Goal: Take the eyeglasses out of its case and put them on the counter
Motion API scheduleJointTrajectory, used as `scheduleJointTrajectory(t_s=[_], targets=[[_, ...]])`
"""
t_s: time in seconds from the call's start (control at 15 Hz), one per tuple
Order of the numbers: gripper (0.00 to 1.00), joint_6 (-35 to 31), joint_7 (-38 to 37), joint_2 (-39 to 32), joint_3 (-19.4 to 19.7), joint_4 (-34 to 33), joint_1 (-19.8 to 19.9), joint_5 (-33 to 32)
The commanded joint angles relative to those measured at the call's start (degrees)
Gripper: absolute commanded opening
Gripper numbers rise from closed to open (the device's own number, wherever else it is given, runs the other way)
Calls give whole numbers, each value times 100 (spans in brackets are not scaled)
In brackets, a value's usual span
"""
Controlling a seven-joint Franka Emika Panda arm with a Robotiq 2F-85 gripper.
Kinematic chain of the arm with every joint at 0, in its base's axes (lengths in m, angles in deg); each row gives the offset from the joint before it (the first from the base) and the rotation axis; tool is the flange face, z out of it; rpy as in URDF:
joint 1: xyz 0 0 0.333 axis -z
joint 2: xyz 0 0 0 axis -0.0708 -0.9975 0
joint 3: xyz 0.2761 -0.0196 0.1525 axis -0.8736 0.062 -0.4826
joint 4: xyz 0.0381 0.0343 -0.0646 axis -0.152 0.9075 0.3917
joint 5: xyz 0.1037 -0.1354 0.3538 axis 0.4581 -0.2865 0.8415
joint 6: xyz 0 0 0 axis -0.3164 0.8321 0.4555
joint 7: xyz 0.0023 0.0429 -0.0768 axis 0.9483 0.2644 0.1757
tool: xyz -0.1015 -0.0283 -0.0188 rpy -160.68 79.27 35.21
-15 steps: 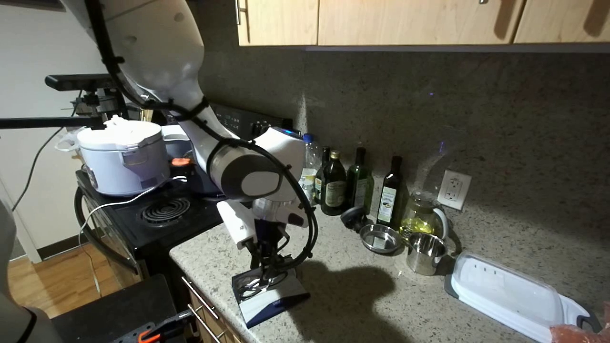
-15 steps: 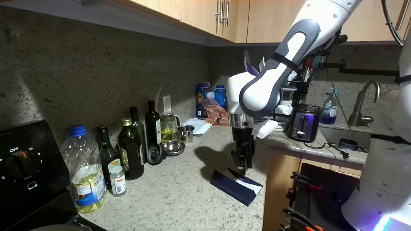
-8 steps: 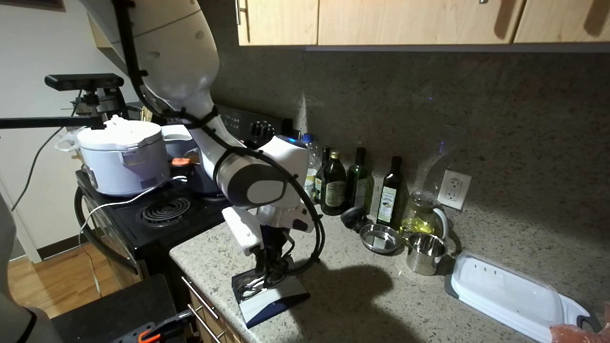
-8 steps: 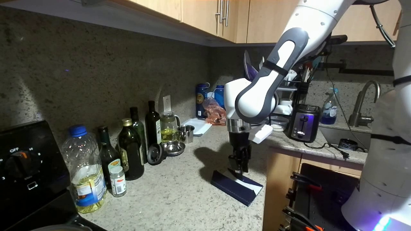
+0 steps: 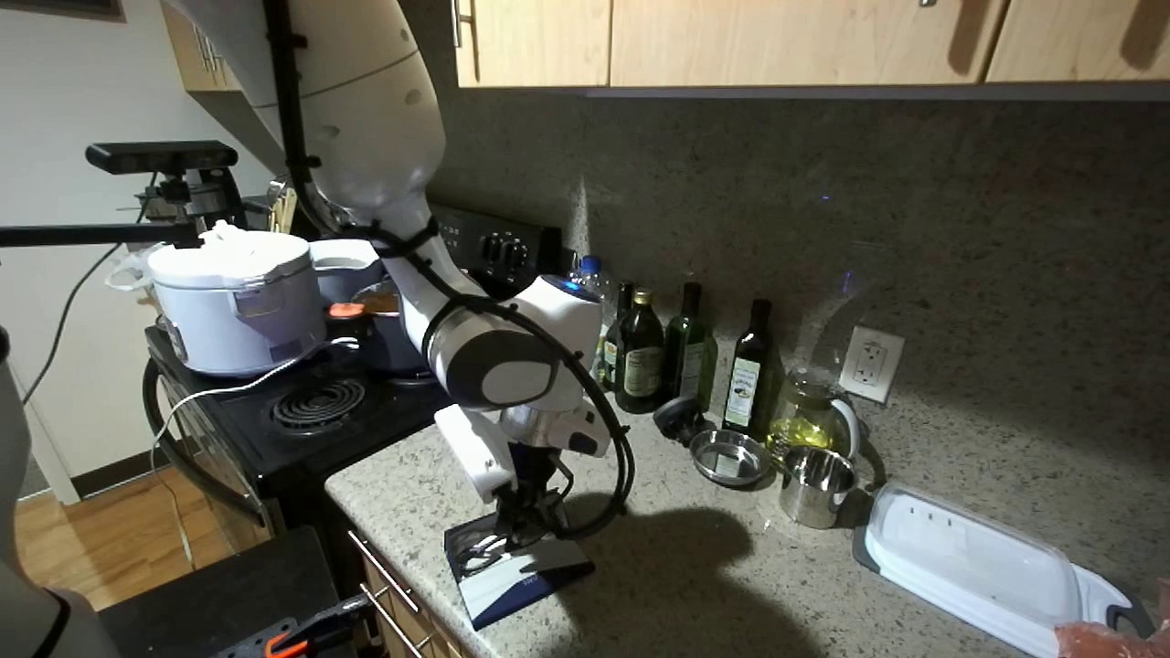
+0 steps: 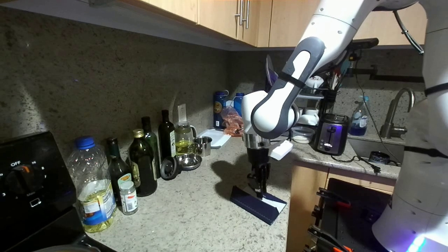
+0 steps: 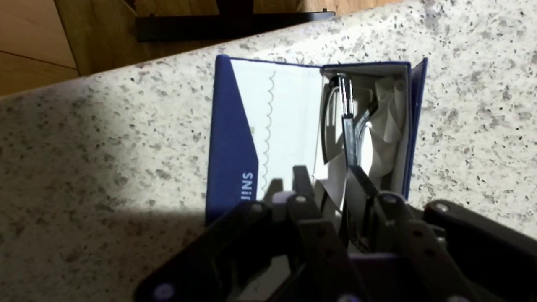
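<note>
Your gripper (image 7: 330,181) has just come down over the open case (image 7: 293,121) near the front edge of the worktop (image 7: 105,147), jaws apart, so with the eyeglasses (image 7: 349,138) lying inside, grasping likely comes next.

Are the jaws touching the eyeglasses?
Cannot tell: in the wrist view, the jaws partly cover the eyeglasses, which lie in the open case, and hide any contact or gap.
</note>
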Motion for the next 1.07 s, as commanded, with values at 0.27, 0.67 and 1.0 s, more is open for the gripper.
scheduleJointTrajectory(t_s=[0.27, 0.67, 1.0], targets=[[34, -222, 896, -242, -201, -63, 294, 865], [35, -317, 1613, -85, -309, 49, 550, 1673], [33, -320, 2095, -59, -415, 80, 683, 2255]])
